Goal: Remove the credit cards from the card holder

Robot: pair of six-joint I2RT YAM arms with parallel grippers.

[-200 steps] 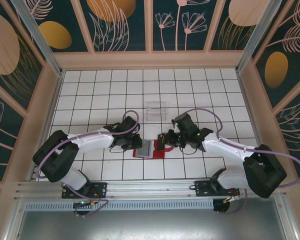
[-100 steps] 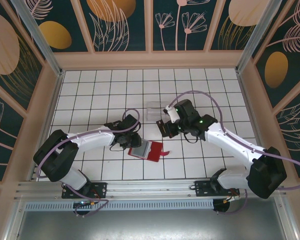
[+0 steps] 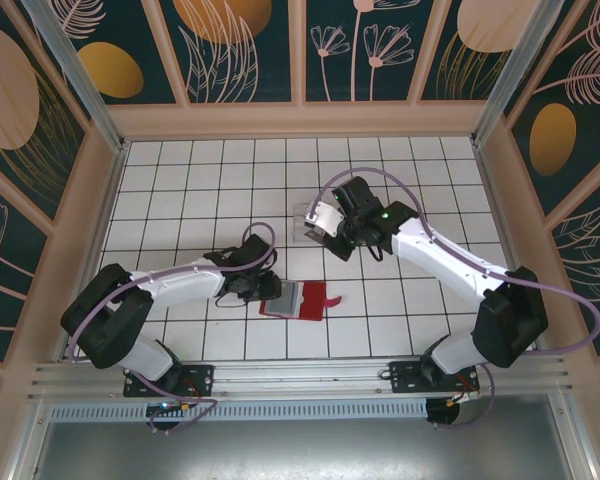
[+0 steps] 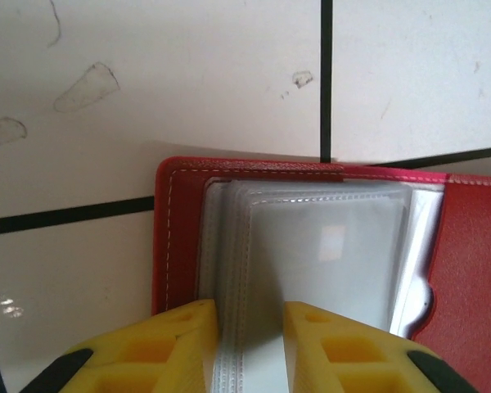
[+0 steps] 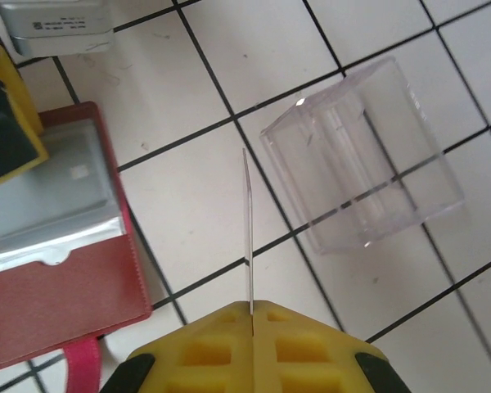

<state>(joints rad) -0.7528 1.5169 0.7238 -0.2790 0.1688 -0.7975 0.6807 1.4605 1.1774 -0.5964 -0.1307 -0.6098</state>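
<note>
Right claw (image 5: 251, 315) pinches a credit card (image 5: 247, 229); left claw (image 4: 250, 315) is part open over card holder (image 4: 466, 246).

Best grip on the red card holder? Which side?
Likely the clear pocket stack, at its edge, from the left arm's side, where the left gripper is part open over it. The card holder lies open, flat, covers offering no lip; the notched pocket mouth is free.

Two matching arms here. The left arm (image 3: 170, 283) and the right arm (image 3: 450, 265) both wear glossy white shells on the long links, with chunky black housings at the joints. A lilac cable (image 3: 363, 170) loops off the right one and a second lilac cable (image 3: 260, 229) curls off the left. A tiny green light (image 3: 385, 212) glows on the right wrist. Black base plates (image 3: 170, 380) sit bolted at the near rail. Up close, the left tool (image 4: 250, 315) shows bright yellow fingers (image 4: 180, 344) with moulded recesses and black backing. The right tool (image 5: 251, 315) has the same yellow and black.
</note>
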